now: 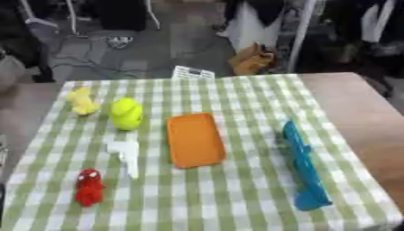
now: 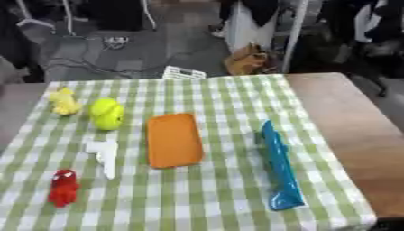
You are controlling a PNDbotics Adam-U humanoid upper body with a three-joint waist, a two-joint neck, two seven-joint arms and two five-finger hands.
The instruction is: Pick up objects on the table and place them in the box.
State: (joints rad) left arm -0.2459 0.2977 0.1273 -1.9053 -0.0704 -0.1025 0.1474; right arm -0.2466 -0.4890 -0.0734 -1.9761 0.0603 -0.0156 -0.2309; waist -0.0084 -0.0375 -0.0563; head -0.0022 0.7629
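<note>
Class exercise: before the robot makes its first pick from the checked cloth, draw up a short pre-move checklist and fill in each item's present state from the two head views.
1. Orange tray bare inside, ready to receive: ok.
2. Red figure clear of the white piece: ok.
3. Yellow-green round toy and pale yellow toy apart: ok.
4. Blue long object fully on the cloth: ok.
5. Either robot hand in view and ready: not ok, neither shows.
6. Orange tray is the intended box: cannot tell.

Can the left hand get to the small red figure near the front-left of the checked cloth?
Probably yes: the small red figure lies apart from the white toy, nothing over it. Neither hand is in view.
</note>
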